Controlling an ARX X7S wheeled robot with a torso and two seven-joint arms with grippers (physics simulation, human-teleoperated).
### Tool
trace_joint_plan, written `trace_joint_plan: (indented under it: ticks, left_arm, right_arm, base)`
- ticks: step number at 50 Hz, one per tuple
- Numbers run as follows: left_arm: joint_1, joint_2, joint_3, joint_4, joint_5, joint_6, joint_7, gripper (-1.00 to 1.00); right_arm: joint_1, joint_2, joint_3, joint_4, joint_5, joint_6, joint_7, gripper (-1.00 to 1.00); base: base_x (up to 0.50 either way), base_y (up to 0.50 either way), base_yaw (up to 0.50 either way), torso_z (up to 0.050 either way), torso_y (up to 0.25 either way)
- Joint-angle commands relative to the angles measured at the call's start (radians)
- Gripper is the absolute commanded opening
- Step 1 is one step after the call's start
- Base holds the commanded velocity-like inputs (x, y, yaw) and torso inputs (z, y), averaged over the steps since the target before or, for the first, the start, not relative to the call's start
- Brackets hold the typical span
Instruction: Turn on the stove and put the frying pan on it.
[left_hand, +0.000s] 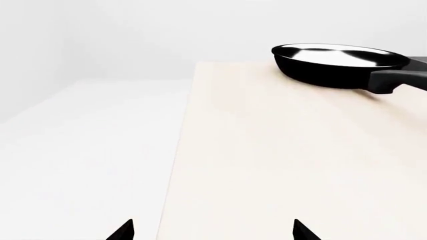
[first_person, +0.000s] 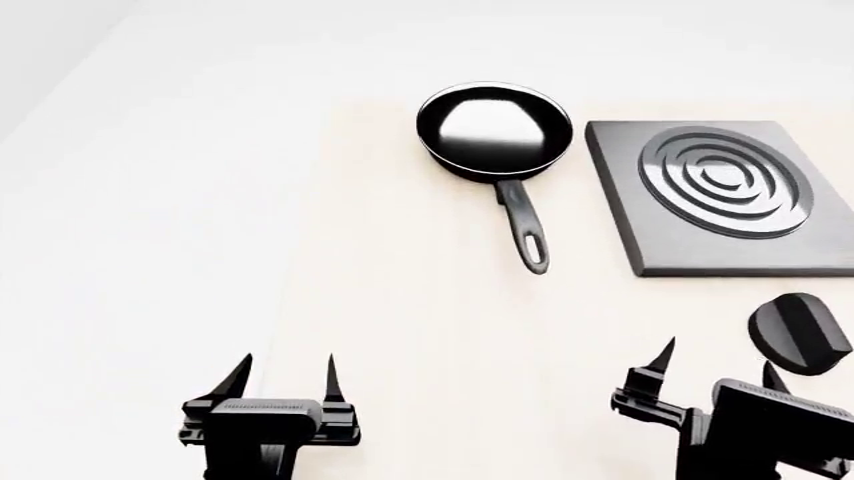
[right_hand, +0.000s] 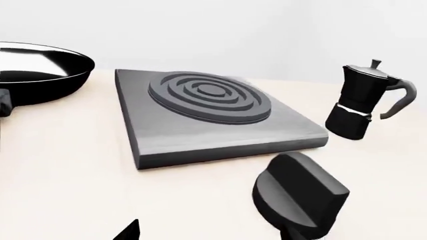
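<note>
Right claw (first_person: 714, 372) sits low at the near edge of the pale surface (first_person: 400, 330), fingers spread wide and empty, with the round black knob (first_person: 798, 334) just beside it, between it and the stove (first_person: 641, 200). That looks like the step in hand: turning the stove on first. To do it well, the claw should centre over the knob so the raised ridge across its top lies between the two fingers, close squarely on that ridge, then twist about the knob's own axis without dragging it sideways (a grip on the rounded rim would likely slip).

Left claw (first_person: 283, 378) hangs at the near left, open too, holding nothing, well apart from everything.

The frying pan (first_person: 494, 128) rests on the surface just left of the stove, apart from it, its long handle (first_person: 523, 228) pointing back toward the robot. That's a handy angle for a later pick-up.

Hard to read: the right wrist view shows only the two fingertips, one of them in front of the knob's near edge, so whether anything touches the knob yet I can't tell. The stove's right edge is cut off in the head view, and the moka pot (right_hand: 363, 102) beyond it appears only in the right wrist view. No mark shows whether the stove is on or off.
</note>
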Motion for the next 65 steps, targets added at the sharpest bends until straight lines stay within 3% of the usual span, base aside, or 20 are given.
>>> trace_joint_plan:
  ticks: [1, 15, 30, 65]
  left_arm:
    - [-0.002, -0.004, 0.007, -0.004, -0.002, 0.002, -0.005, 1.00]
    - [-0.004, -0.007, 0.013, -0.008, -0.011, 0.000, -0.010, 1.00]
    - [-0.005, -0.012, 0.020, -0.009, -0.016, 0.001, -0.016, 1.00]
    - [-0.010, -0.022, 0.033, -0.015, -0.022, 0.009, -0.034, 1.00]
  right_arm:
    - [-0.008, 0.012, 0.038, -0.037, 0.005, 0.043, 0.036, 1.00]
    - [-0.021, 0.054, 0.045, -0.068, 0.010, 0.047, 0.014, 1.00]
    - [-0.025, 0.058, 0.164, -0.073, 0.174, 0.084, -0.022, 1.00]
    - [0.034, 0.098, 0.269, 0.161, 0.212, 0.030, -0.043, 1.00]
  base:
    - [0.00, 0.00, 0.00, 0.000, 0.000]
    - [0.00, 0.00, 0.00, 0.000, 0.000]
    - [0.00, 0.00, 0.00, 0.000, 0.000]
    - [0.00, 0.00, 0.00, 0.000, 0.000]
